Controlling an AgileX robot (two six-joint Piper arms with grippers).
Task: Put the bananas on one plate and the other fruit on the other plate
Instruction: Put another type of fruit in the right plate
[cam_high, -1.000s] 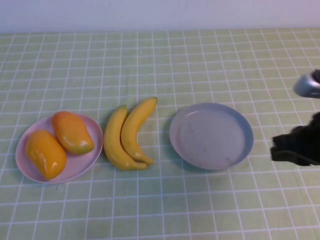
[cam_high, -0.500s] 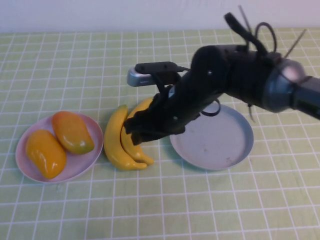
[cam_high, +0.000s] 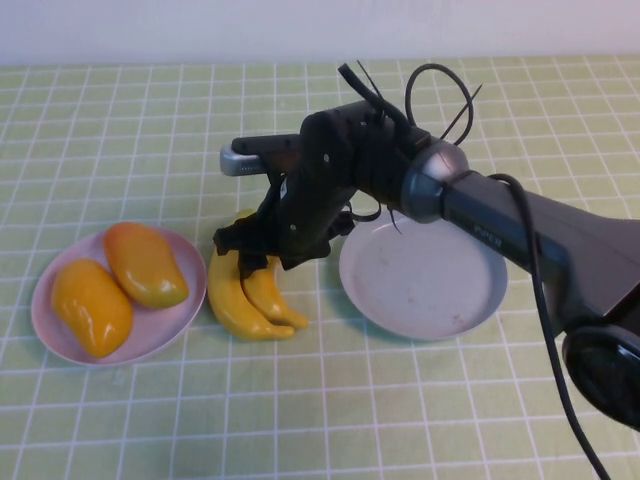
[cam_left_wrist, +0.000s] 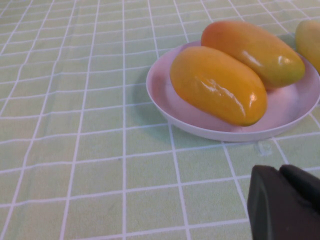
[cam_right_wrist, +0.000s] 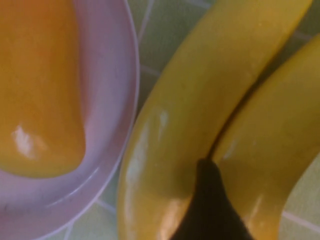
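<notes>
Right tool (cam_high: 245, 258) over bananas (cam_high: 240, 300); left tool (cam_left_wrist: 285, 202) beside mangoes' pink plate (cam_left_wrist: 165, 107)

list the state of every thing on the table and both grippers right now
bananas: side by side on the tablecloth between the plates, not plated
mangoes: both lying on the pink plate
pink plate: holds the two mangoes
grey-blue plate: empty
right gripper: down over the bananas, one fingertip at the seam between them
left gripper: low over the tablecloth, near the pink plate
</notes>
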